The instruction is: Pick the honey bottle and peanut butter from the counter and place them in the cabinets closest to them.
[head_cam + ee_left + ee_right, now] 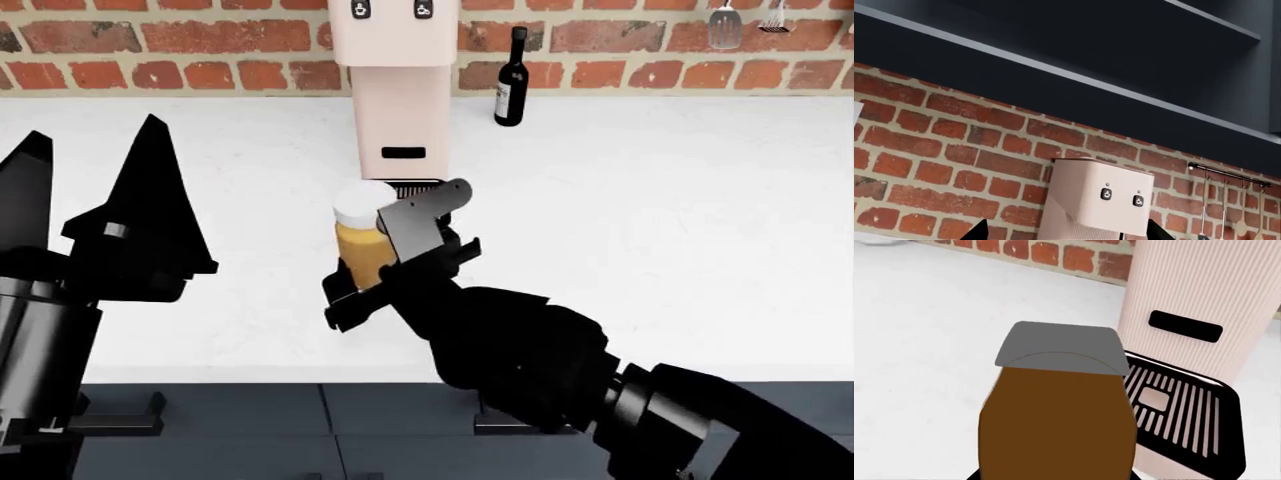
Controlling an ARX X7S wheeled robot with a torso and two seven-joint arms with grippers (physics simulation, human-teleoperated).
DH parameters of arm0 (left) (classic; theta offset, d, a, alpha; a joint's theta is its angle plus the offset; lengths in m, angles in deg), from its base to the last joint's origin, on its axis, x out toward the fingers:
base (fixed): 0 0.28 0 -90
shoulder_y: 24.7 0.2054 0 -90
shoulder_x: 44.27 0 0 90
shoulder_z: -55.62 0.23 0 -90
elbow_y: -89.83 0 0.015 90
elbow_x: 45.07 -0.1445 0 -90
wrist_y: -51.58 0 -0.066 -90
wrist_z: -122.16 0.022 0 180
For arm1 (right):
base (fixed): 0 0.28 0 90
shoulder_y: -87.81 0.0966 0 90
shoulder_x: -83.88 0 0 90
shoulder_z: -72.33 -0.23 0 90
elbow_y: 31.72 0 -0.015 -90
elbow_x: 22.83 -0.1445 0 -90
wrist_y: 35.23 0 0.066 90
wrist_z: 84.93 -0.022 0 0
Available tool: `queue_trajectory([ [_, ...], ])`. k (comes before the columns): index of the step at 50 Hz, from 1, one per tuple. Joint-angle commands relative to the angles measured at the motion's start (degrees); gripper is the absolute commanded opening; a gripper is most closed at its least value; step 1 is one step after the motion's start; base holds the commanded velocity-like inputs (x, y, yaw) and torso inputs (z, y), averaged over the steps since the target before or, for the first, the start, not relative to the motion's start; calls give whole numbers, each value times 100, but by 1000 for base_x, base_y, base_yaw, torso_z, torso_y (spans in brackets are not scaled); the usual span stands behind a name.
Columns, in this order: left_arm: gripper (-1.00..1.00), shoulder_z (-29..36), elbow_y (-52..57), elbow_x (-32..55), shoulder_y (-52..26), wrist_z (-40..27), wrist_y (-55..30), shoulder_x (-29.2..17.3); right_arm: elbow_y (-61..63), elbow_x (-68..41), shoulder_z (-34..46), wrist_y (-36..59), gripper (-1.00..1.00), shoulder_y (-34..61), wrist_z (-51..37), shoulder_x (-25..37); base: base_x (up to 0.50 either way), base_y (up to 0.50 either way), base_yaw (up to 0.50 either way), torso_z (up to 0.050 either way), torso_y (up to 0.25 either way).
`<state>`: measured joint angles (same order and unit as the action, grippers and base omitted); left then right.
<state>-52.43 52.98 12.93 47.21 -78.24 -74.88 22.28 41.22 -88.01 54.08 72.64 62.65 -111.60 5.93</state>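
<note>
The right gripper (380,265) is closed around the honey bottle (363,245), its dark fingers clasping the amber body below the pale cap, and in the right wrist view the honey bottle (1057,420) fills the near part of the picture, grey cap toward the camera. The bottle stands at the middle of the white counter (694,220), just in front of the drip tray of the pale pink coffee machine (398,90); whether its base is resting on the surface or lifted just clear cannot be told. Further right, by the brick wall (200,40), stands a dark wine bottle (510,78), and utensils hang at the far right corner. The left gripper (94,190) is raised at the near left with its pointed fingers spread apart and nothing between them; its wrist camera looks up past the coffee machine (1097,200) at the underside of the dark wall cabinets (1074,60) and a utensil rail (1227,172). I judge the task to be at an early stage: the honey is grasped but not yet carried to a cabinet, and the peanut butter is untouched as far as can be seen. The peanut butter appears in no view, and the lower cabinet fronts along the bottom of the head view look closed.
</note>
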Motion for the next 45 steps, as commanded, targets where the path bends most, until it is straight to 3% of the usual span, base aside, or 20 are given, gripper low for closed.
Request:
queue_trajectory([
  [1,100,3,10,40,11,-37,34,-36,249,-41,45,54,-100,-54,-113,103,0,0,0,0,0],
  [15,100,47,-156,-6,-52,-79,82,-29,2915,-295,-373,172,-100,187,-1434,1223,0,0,0,0,0],
  [26,100,716,-1752,-687,-1442,-372,-209,113,4916,-271,-907,1,-100,356,-2485,2328,0,0,0,0,0],
  [32,100,1361,-3984,-1680,-2638,-141,149,391,5623,-450,-1185,-13,-100,556,-2909,2677,0,0,0,0,0],
  [35,100,1957,-5297,-2624,-3339,59,813,552,5817,-540,-1271,23,-100,661,-3045,2793,0,0,0,0,0],
  [39,100,2236,-7849,-3253,-4348,483,1856,940,6065,-748,-1401,132,-100,902,-3246,2955,0,0,0,0,0],
  [45,100,2244,-12796,-3770,-6182,1211,3912,1365,6339,-1035,-1590,233,-100,1201,-3509,3191,0,0,0,0,0],
])
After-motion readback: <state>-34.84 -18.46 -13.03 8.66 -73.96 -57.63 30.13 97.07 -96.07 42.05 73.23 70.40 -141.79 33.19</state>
